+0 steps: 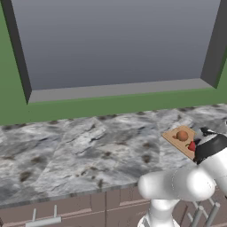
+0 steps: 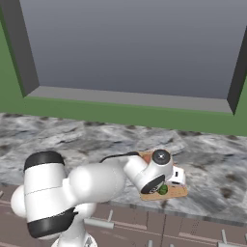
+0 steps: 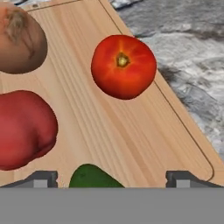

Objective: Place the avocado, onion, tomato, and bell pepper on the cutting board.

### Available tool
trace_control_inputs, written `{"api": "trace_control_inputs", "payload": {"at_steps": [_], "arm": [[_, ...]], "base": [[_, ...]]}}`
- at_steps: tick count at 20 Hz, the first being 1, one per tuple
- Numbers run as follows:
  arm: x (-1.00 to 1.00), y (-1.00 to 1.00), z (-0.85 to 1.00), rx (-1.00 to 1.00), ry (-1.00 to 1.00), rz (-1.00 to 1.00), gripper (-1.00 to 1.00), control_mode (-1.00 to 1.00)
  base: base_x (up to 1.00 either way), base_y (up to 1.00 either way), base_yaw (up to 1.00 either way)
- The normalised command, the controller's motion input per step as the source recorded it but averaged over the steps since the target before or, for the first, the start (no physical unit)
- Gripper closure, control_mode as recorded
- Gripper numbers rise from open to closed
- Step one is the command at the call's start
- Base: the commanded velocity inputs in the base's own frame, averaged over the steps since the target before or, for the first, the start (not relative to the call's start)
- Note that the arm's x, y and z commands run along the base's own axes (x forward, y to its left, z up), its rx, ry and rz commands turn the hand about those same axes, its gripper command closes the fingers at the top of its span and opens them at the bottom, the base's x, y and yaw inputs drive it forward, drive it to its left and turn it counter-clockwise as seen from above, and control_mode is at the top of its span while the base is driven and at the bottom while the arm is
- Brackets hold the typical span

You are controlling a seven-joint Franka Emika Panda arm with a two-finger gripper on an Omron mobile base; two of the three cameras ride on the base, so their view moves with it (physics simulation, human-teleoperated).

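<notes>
The arm (image 2: 91, 181) is glossy white, built of rounded tubular links with black bands at the joints. A dark round cap tops the wrist (image 2: 160, 157).

Pale tan board (image 3: 131, 144), fine straight grain running lengthwise, with a thin darker groove tracing its edge. Tomato (image 3: 124, 66) glowing orange-red, a small yellow-brown star at its stem. Pepper (image 3: 22, 129) a deeper pinkish red (no markings on it). Onion (image 3: 19, 39) dull orange-brown, a greyish smudge on top. Avocado (image 3: 93, 177) dark glossy green. Counter (image 1: 80, 150) marbled grey and white with brown flecks. Wall (image 1: 111, 108) flat green, window frame (image 1: 115, 90) grey, cabinets (image 1: 88, 208) reddish brown.
</notes>
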Motion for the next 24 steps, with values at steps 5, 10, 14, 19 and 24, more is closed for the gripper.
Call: {"api": "trace_control_inputs", "payload": {"at_steps": [5,10,14,19,24], "arm": [[0.16,0.00,0.39,0.00,-0.07,0.03,-1.00,-1.00],[0.04,-0.03,0.72,0.00,-0.15,0.06,-1.00,-1.00],[-0.26,0.00,1.00,0.00,-0.05,0.05,-1.00,-1.00],[-0.28,0.20,1.00,0.00,0.12,0.02,-1.00,-1.00],[-0.39,0.38,1.00,-0.05,0.16,0.02,-1.00,-1.00]], "base": [[0.00,0.00,0.00],[0.00,0.00,0.00],[0.00,0.00,0.00],[0.00,0.00,0.00],[0.00,0.00,0.00]]}}
